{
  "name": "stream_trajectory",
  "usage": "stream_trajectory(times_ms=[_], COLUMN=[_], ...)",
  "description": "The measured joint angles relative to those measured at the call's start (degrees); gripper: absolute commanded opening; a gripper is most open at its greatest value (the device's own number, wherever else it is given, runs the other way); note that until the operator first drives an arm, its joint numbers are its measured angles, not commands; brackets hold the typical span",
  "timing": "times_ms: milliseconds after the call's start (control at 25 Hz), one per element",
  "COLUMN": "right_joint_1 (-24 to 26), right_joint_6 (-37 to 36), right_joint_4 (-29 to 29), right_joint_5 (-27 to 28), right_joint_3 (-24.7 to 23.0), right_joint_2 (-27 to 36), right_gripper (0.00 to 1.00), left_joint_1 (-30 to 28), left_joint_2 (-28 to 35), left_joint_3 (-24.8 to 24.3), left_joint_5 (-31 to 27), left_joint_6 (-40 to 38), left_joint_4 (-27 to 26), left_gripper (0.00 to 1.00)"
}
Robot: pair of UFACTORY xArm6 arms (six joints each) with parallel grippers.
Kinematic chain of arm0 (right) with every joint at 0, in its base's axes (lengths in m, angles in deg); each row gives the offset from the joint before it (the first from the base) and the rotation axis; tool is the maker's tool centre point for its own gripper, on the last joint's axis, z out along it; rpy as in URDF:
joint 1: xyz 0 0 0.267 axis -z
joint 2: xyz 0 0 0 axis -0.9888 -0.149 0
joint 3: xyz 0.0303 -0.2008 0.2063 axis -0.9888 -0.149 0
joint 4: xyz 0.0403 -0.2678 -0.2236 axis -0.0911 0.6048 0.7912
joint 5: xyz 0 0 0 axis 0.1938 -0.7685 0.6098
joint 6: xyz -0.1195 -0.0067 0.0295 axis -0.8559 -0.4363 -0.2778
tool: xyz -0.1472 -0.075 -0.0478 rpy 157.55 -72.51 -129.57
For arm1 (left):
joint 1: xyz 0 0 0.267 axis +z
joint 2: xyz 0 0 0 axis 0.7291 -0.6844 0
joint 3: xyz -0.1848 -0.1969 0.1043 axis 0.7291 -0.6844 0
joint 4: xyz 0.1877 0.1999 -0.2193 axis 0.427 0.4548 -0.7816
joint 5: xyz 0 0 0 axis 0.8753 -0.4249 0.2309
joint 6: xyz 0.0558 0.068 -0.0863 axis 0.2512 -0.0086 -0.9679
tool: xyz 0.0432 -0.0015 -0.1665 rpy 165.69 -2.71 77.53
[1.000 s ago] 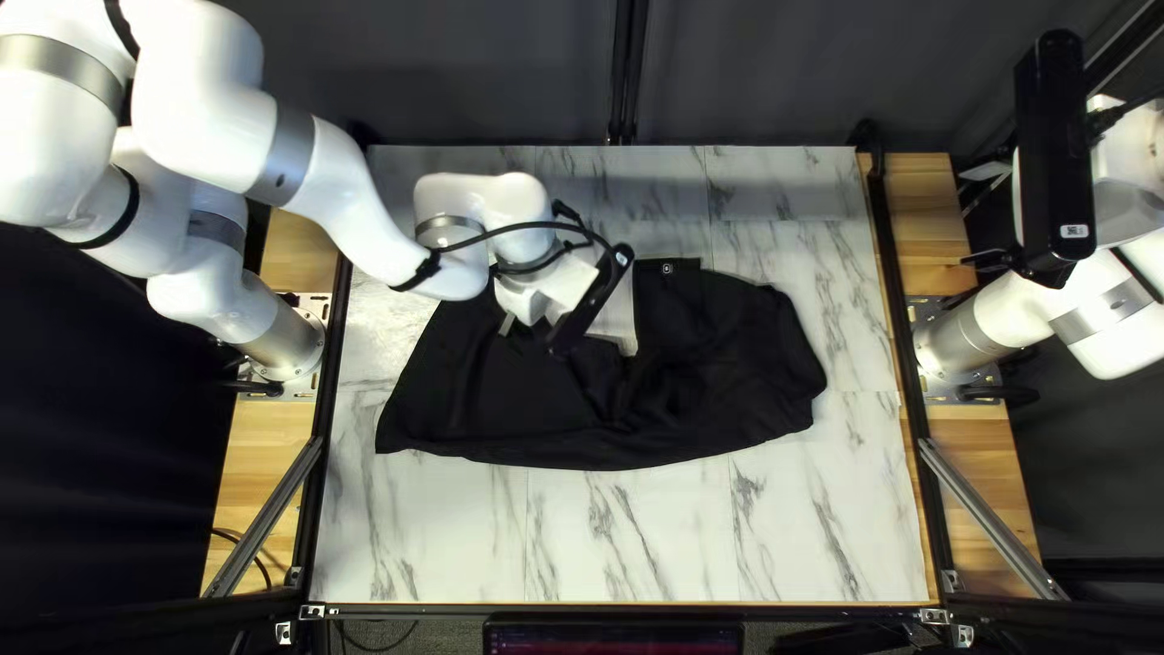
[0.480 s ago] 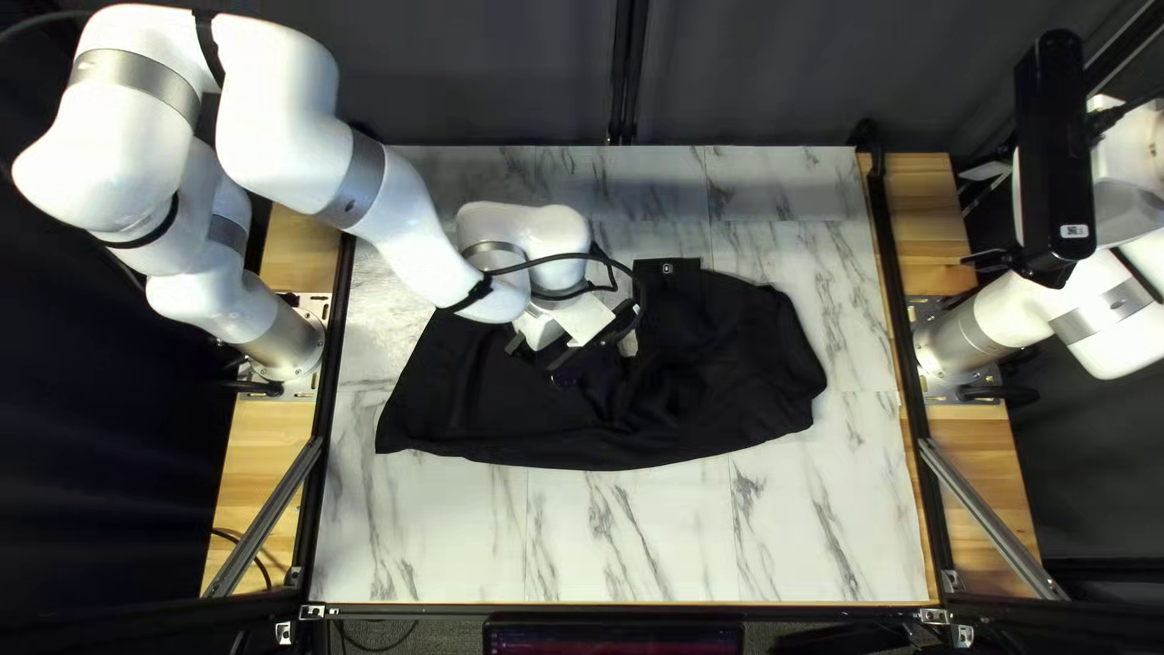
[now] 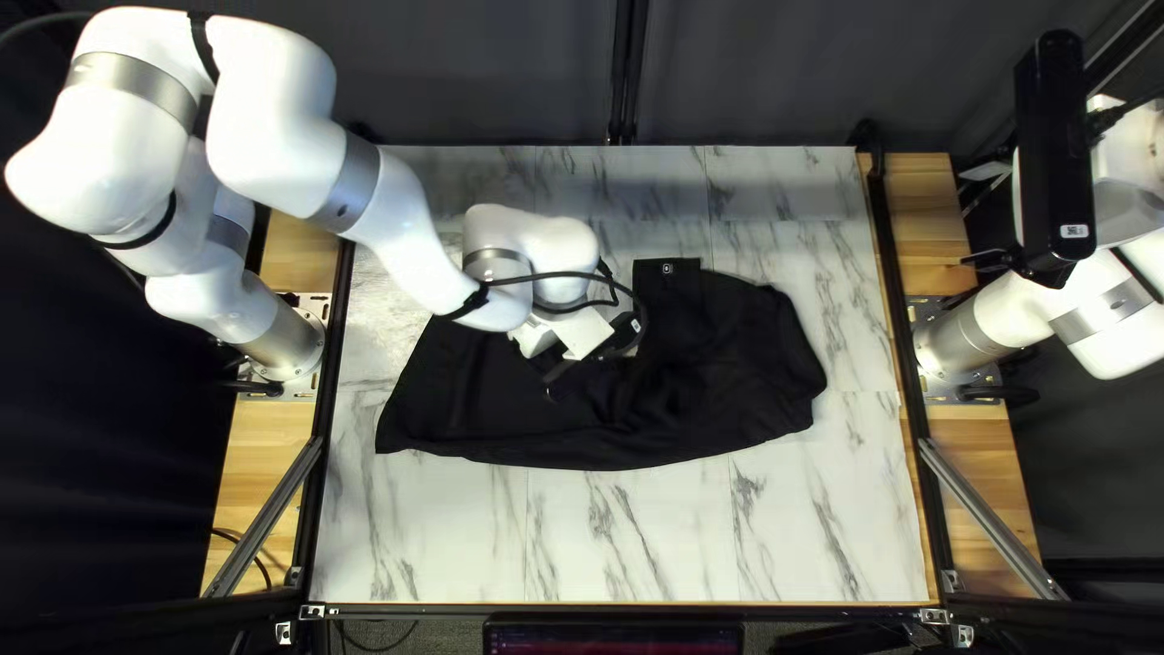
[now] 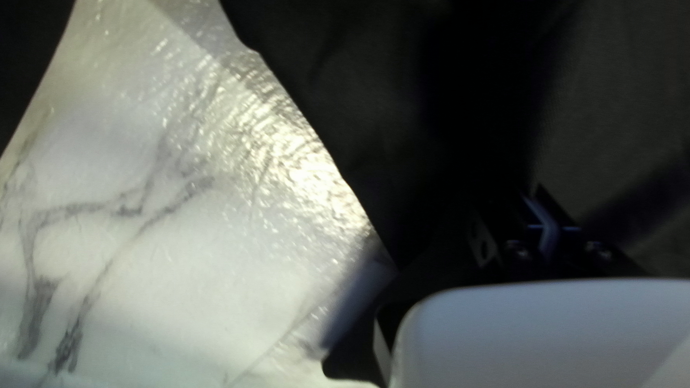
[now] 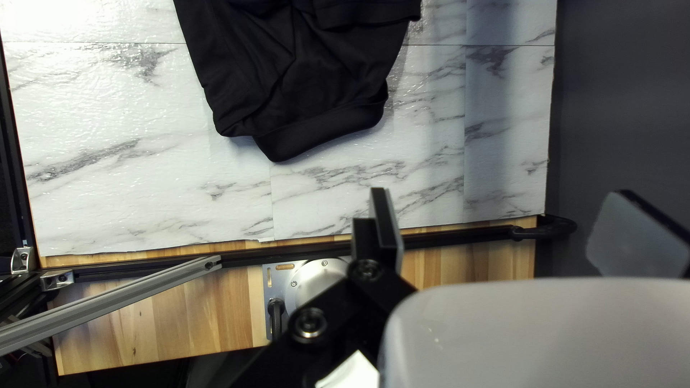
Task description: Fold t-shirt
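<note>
Apparently left gripper (image 3: 552,379) sits low at shirt (image 3: 728,364), mid-table (image 3: 631,534), likely for folding; open or shut, cannot tell. Right gripper (image 5: 504,192): wide open, empty, near right edge, presumably giving room.

T-shirt (image 3: 740,358): solid black, one tiny whitish mark near the top edge. Bench (image 3: 631,534): white marble look, grey veining, thin grey seams; yellowish-white glare in the left wrist view. Side boards (image 3: 964,449): yellowish tan wood, streaky brown grain. Rails (image 3: 895,340): black. Diagonal struts (image 3: 988,516): silver-grey. Left arm (image 3: 273,109) and right arm (image 3: 1116,328): glossy white with silver-grey bands, black straps on left one. Cable (image 3: 552,252): black. Camera (image 3: 1053,134): black, small white label. Curtain (image 3: 776,73): plain dark grey.
</note>
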Motion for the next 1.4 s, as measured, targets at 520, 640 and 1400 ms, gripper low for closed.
stream_trajectory(times_ms=[520,640,1400], right_joint_1=[0.0,0.0,0.0], right_joint_6=[0.0,0.0,0.0], right_joint_4=[0.0,0.0,0.0], right_joint_5=[0.0,0.0,0.0], right_joint_3=[0.0,0.0,0.0], right_joint_2=[0.0,0.0,0.0], right_gripper=[1.0,1.0,1.0], left_joint_1=[-12.7,-5.9,8.1], left_joint_2=[3.0,5.2,-3.5], left_joint_3=[1.2,-1.6,-1.1], left_joint_5=[-8.6,-7.7,-6.0], left_joint_6=[-29.4,-23.6,9.6], left_joint_4=[0.6,2.4,-3.3], left_gripper=[1.0,1.0,0.0])
